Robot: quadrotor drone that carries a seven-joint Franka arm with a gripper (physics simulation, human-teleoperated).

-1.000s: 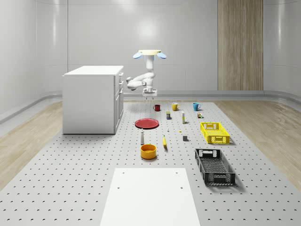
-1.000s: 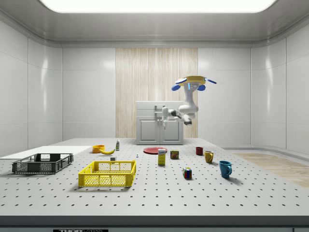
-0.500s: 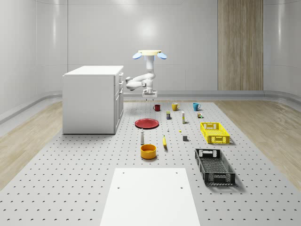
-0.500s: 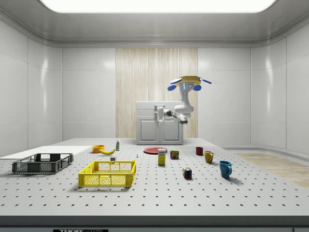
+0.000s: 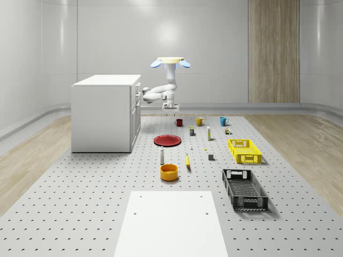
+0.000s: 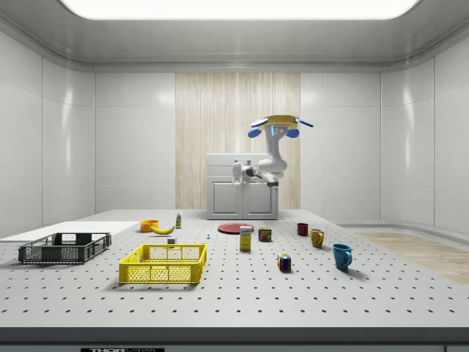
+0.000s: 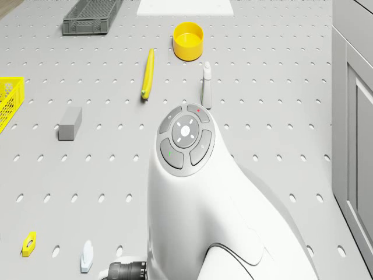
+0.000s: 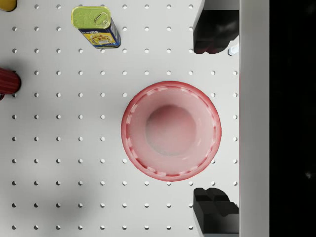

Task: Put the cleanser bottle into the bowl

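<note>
the drone [image 5: 170, 61] hovers over the red plate [image 8: 171, 128], jaws released and empty; descend squarely above the cleanser bottle [image 7: 206, 85] before clenching.

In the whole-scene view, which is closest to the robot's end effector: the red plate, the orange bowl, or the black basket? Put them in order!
From the end effector:
1. Red plate, on the floor just in front of it.
2. Orange bowl, farther forward.
3. Black basket, farthest, toward the view's right.

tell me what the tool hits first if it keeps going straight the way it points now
Most likely the red plate. The tool points straight down from the hovering drone, and the wrist view looks along it onto the plate. The plate sits slightly off the fingers' midline, so the fingers might reach bare table beside its rim.
</note>
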